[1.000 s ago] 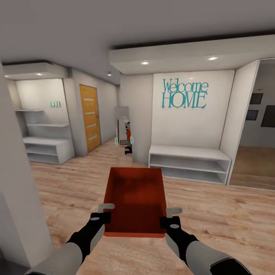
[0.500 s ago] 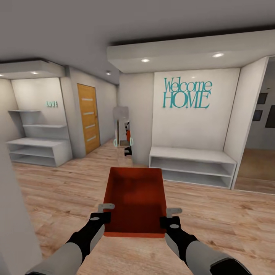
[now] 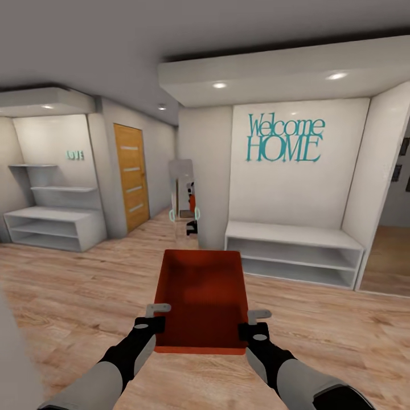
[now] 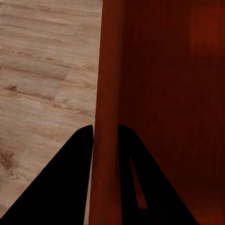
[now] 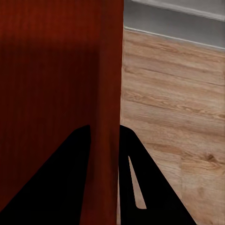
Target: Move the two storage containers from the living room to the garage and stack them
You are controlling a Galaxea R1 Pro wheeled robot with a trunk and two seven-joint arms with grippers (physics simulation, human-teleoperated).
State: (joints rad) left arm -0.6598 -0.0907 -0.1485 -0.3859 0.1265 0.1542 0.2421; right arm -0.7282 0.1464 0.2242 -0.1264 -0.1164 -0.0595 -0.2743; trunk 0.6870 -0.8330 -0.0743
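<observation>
An orange-red open-topped storage container (image 3: 202, 296) hangs in front of me, above light wood plank flooring. My left gripper (image 3: 154, 323) is shut on its left wall near the close corner, and my right gripper (image 3: 254, 327) is shut on its right wall. In the left wrist view the dark fingers (image 4: 70, 178) pinch the container wall (image 4: 108, 117) from both sides. The right wrist view has the fingers (image 5: 65, 178) clamping the other wall (image 5: 108, 93) the same way. The container looks empty inside.
Ahead stands a white wall with teal "Welcome HOME" lettering (image 3: 285, 138) over a low white shelf bench (image 3: 293, 250). An orange-brown wooden door (image 3: 131, 175) is at the left, beside white shelves (image 3: 54, 225). A hallway (image 3: 183, 196) opens between them. A doorway (image 3: 393, 250) opens at the right.
The whole view has swung leftward and moved forward; the near white wall at the left has slid mostly out of the picture. The container and both grippers keep the same hold.
</observation>
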